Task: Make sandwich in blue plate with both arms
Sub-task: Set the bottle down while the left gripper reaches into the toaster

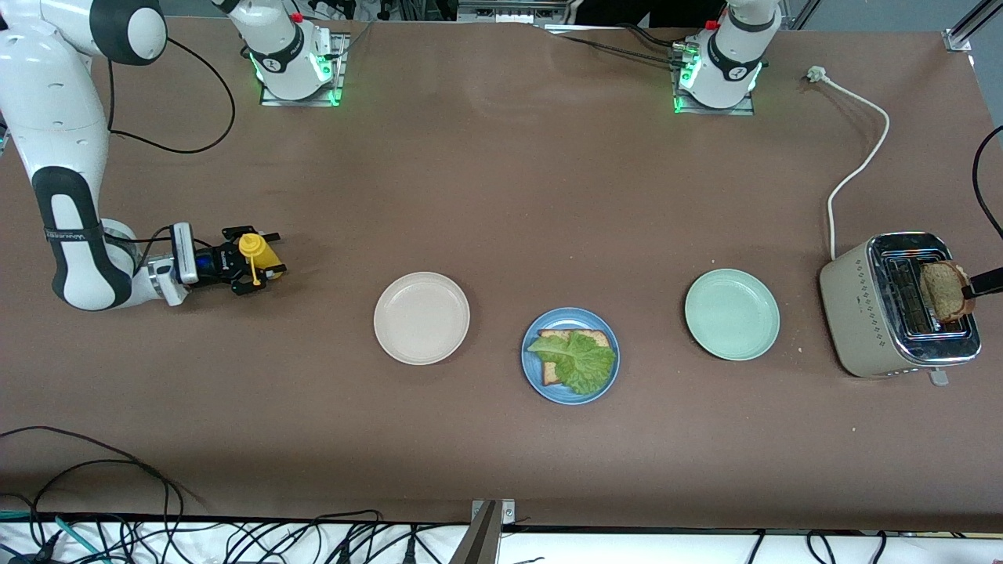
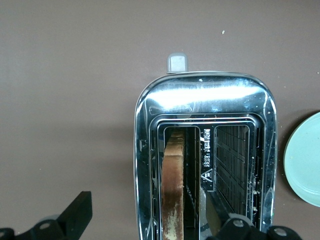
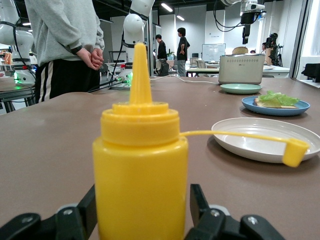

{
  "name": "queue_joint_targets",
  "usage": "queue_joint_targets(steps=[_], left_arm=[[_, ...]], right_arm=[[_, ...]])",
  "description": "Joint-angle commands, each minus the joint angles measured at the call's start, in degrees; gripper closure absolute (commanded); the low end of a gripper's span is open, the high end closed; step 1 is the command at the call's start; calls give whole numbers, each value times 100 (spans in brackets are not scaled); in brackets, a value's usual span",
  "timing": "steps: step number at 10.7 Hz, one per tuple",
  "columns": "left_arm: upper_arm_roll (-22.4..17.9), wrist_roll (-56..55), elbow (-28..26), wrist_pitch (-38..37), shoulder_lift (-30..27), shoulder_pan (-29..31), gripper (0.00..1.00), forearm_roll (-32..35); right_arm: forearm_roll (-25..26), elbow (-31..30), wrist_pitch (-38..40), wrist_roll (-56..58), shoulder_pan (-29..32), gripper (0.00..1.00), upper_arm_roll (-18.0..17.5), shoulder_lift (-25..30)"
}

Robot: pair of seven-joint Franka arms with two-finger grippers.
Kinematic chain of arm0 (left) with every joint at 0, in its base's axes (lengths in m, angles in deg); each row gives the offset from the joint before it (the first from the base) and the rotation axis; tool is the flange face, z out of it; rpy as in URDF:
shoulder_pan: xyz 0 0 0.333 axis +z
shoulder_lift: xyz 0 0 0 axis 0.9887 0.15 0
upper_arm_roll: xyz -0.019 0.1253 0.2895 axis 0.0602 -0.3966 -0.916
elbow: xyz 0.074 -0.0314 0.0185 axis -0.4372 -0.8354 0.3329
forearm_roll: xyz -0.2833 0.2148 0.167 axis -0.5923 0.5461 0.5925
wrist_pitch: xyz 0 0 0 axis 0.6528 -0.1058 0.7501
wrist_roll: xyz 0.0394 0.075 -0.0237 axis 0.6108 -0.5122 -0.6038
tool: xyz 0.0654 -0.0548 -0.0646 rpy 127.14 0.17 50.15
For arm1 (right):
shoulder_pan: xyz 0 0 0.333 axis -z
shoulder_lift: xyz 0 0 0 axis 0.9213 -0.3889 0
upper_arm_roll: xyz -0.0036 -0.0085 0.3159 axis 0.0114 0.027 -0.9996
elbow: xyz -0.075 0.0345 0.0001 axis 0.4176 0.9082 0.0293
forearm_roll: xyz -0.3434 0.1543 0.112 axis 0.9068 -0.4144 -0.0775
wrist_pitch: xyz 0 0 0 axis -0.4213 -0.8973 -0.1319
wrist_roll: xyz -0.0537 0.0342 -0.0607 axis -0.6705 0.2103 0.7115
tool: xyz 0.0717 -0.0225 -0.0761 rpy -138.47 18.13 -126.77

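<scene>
The blue plate [image 1: 570, 396] lies nearest the front camera, between two other plates. On it are one bread slice [image 1: 589, 338] and a green lettuce leaf [image 1: 577, 361]. A second bread slice [image 1: 946, 294] stands up out of the toaster [image 1: 862, 313] and shows edge-on in one slot in the left wrist view [image 2: 174, 175]. My left gripper [image 1: 973, 288] is over the toaster. Its jaws are spread wide on either side of that slice [image 2: 155, 220], not touching it. My right gripper [image 1: 266, 256] is opening around an upright yellow squeeze bottle [image 3: 141, 165] at the right arm's end of the table.
A beige plate [image 1: 421, 317] lies beside the blue plate toward the right arm's end. A pale green plate [image 1: 732, 314] lies toward the left arm's end. The toaster's white cord [image 1: 860, 160] runs up the table. The bottle's cap [image 3: 295, 151] hangs open on its strap.
</scene>
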Motion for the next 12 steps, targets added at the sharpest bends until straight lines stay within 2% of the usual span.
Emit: queue_joint_targets(steps=[1,2,6,7,10,11,12], left_arm=[[2,113,174,-75,76,14,2,-93],[2,96,174,-75,120,14,2,-102],[10,139,174,-75,305,14,1,-357],[2,166,174,-84,314,22,15,-348],[2,175,174,-136,305,31,85,-287],[2,210,157,-145,305,49,100,-287],[2,280,157,-145,305,58,100,-287]], right_arm=[[-19,311,92,-70,160,5,-12,-59],[77,391,110,-175,257,0,5,-50],[797,970,320,-569,766,0,32,-50],[1069,1180,504,-981,898,0,32,-15],[1571,2032,970,-2613,1005,0,49,256],[1668,2305,1111,-3455,987,0,41,492],[1791,2455,1190,-4264,952,0,23,790]])
